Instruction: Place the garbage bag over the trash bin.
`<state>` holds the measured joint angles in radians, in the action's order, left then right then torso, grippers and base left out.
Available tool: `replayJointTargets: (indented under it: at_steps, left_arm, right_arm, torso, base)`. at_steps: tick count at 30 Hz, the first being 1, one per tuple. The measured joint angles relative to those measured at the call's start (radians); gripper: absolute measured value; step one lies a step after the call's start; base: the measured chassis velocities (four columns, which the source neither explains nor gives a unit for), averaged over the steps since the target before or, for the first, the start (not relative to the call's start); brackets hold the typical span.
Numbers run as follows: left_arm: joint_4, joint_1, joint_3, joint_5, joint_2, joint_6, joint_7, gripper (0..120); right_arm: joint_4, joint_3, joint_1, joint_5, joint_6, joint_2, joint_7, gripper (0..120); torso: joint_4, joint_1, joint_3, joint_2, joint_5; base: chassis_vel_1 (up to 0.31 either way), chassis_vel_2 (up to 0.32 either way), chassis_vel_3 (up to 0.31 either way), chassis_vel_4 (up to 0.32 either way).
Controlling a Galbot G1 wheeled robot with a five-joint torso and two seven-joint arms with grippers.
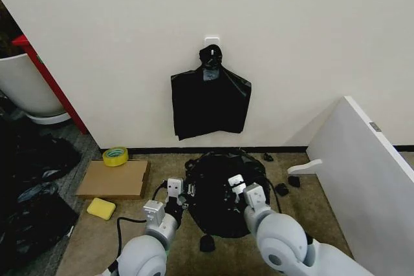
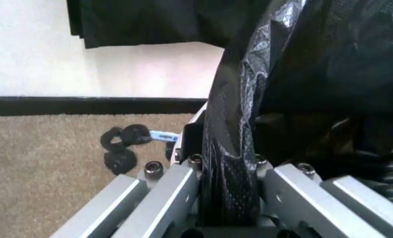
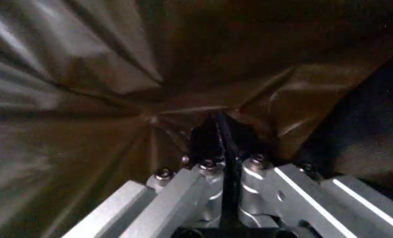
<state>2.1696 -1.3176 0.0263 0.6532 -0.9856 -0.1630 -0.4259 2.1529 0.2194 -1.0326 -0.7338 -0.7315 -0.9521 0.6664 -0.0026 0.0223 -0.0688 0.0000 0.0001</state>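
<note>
A: Where's the garbage bag point(image 1: 220, 192) rn?

B: On the floor just below the flat black bag bundle point(image 1: 210, 98) that hangs on the wall. It's a glossy black heap draped over sth round, prob the trash bin, but I can't see any white of it so can't confirm. Left hand point(image 1: 176, 193) is at the side of the heap nearer the tape roll point(image 1: 116, 156), right hand point(image 1: 240, 189) at the side nearer the white board point(image 1: 362, 159).

A: Hands holding?

B: Both clamped down on film. Left wrist view: a fold of bag point(image 2: 233, 163) pinched between the closed fingers. Right wrist view: fingers pressed together on a thin pleat point(image 3: 223, 134), bag all around.

A: How to do the step well?

B: My read: keep both pinches firm, spread the hands apart evenly so the mouth stays wide, pull down slowly. Thin film, could tear or slip if 1 side gets ahead.

A: Counts?

B: 1 bag in work, 1 hanging bundle, 1 tape roll, 1 cardboard sheet point(image 1: 113, 179), 1 yellow sponge point(image 1: 101, 208), approx 4 small black lumps point(image 1: 207, 244) around the heap, 2 hands
</note>
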Motion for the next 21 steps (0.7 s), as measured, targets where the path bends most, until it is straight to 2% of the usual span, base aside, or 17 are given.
replayJointTargets:
  at_steps: [13, 21]
  left_arm:
    - [0.024, -0.025, 0.000, -0.013, 0.012, -0.002, 0.015, 0]
    - [0.024, -0.020, -0.006, -0.025, 0.008, 0.001, 0.018, 0]
  right_arm:
    - [-0.139, 0.135, 0.101, 0.074, 0.000, -0.083, 0.000, 0]
    - [-0.183, 0.132, 0.088, 0.109, 0.000, -0.047, -0.004, 0]
  torso:
    - [0.0004, 0.000, 0.000, 0.000, 0.0001]
    - [-0.0003, 0.000, 0.000, 0.000, 0.0000]
  base:
    - [0.000, 0.000, 0.000, 0.000]
    - [0.000, 0.000, 0.000, 0.000]
